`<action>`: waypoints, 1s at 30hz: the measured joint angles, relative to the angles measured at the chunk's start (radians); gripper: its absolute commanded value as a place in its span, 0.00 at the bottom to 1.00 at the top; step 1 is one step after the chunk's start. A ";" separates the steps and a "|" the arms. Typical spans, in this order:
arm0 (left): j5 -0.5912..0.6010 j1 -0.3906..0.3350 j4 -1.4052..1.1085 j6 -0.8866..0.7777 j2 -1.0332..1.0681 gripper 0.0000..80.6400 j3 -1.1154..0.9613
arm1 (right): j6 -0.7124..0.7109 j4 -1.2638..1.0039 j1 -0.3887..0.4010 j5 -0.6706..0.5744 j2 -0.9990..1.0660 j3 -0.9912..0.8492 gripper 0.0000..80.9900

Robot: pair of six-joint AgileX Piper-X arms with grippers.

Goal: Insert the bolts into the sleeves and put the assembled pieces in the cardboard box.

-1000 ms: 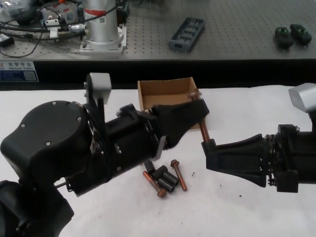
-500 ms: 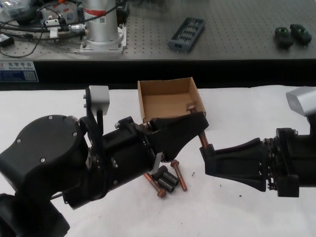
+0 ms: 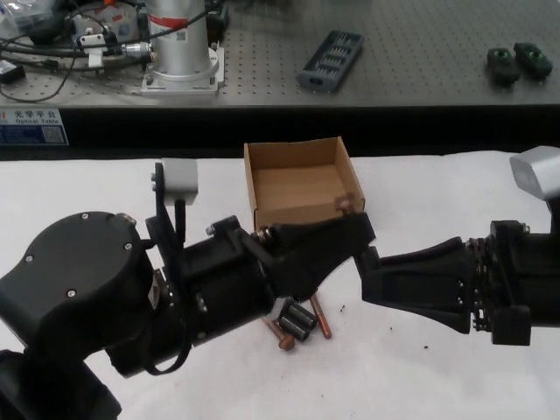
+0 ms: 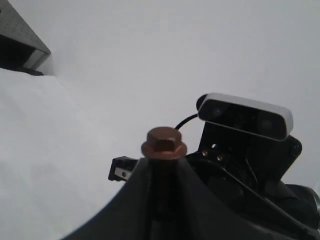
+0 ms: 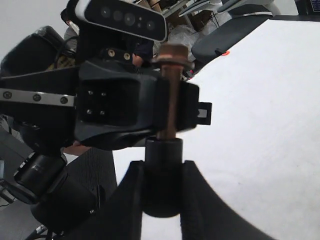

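High view: left gripper point(image 3: 357, 229) pinches one bolt point(image 3: 347, 207), nose to nose with the right gripper point(image 3: 367, 262), just in front of the cardboard box point(image 3: 297, 150). Two loose bolts point(image 3: 323, 320) and at least two loose sleeves point(image 3: 297, 322) lie further out from the box.
Left wrist: fingers tight on the shank.
Right wrist: one sleeve point(image 5: 161, 175) clamped, shank at its mouth. Any tilt and it'll likely jam or pop loose.

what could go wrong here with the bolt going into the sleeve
1. The bolt looks only partly into the sleeve; slight misalignment could jam it or pry it from a grip.
2. The left end effector and right end effector are nearly tip to tip, so more pushing may make them collide.
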 measured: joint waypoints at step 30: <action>-0.067 0.093 0.087 0.212 0.000 0.63 0.011 | -0.029 -0.088 -0.134 0.028 0.110 -0.095 0.05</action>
